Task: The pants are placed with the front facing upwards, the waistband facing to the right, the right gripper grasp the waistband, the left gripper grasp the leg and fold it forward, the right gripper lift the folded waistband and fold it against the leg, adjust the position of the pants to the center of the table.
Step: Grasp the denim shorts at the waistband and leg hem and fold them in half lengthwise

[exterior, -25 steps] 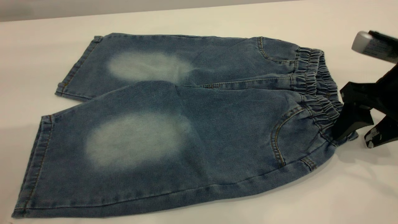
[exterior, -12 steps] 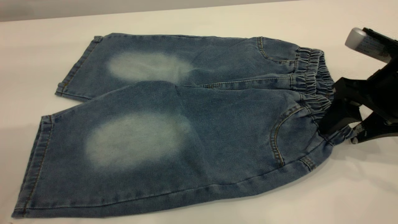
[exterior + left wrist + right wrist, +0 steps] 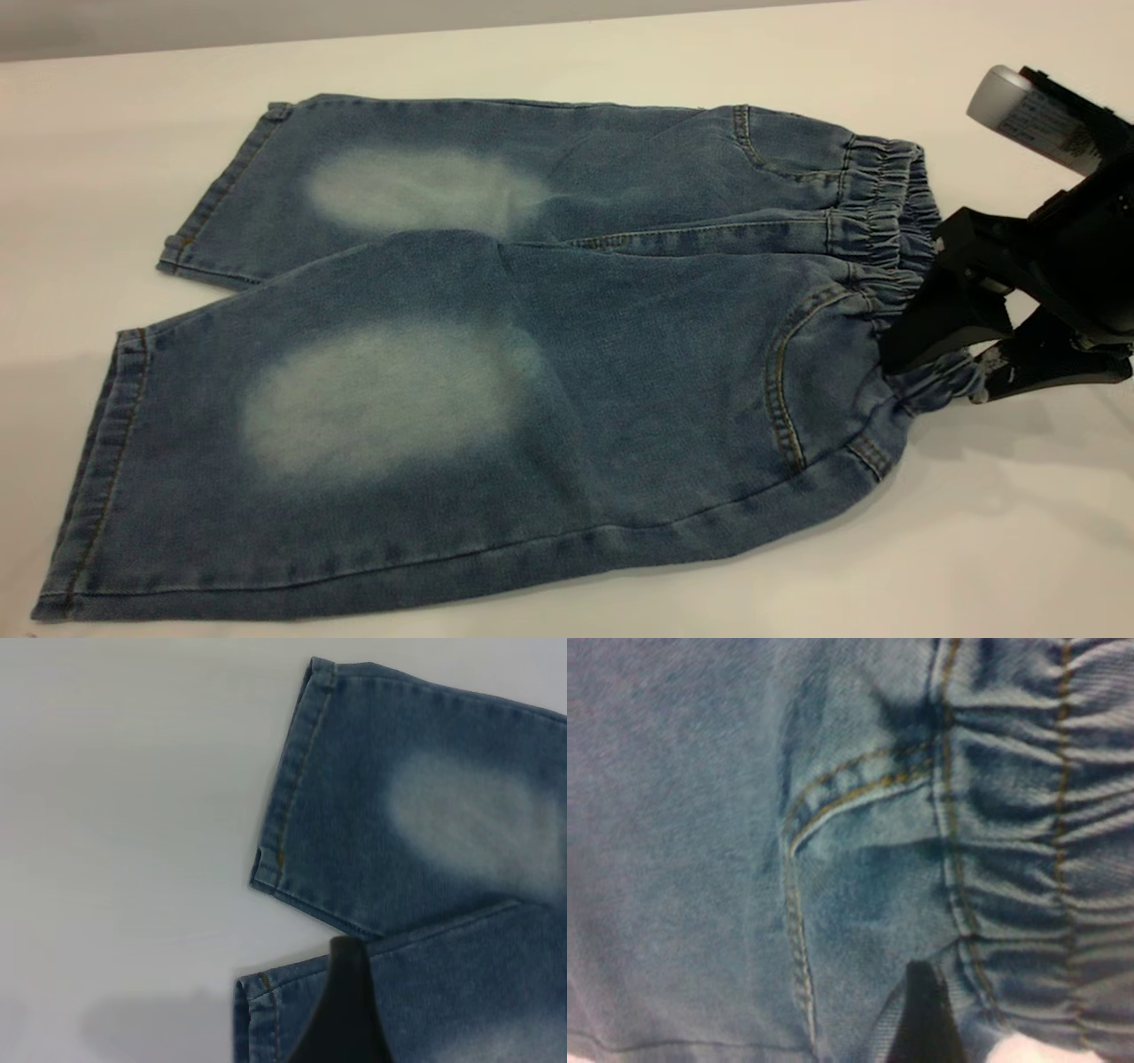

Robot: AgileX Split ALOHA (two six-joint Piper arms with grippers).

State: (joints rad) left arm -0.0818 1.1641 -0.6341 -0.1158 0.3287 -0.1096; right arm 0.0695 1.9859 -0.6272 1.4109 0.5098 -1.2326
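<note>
While one pair of pants (image 3: 496, 354) lies flat on the white bench (image 3: 549, 53), we count two legs, two pale oval knee patches, one gathered waistband (image 3: 895, 226) and two claws, one seen from outside and one only from its own wrist camera. The pants run lengthwise from left to right: both hems point left and the waistband points right. They fill most of the bench in the exterior view, with the near leg overlapping the far one along the middle. Front pocket seams in orange-tan stitching curve just left of the waistband.

At the right, our right claw (image 3: 943, 368) has its wedge jaws still apart around the near end of the waistband, one jaw on the cloth and one at its outer edge, and the denim bunches there. Its wrist view shows a dark finger (image 3: 926, 1014) against the gathered band.

Our left claw (image 3: 341, 1010) hangs over the left end, above the hem of the near leg. Only one dark finger shows there, so we cannot tell whether its jaws stand apart or together.
</note>
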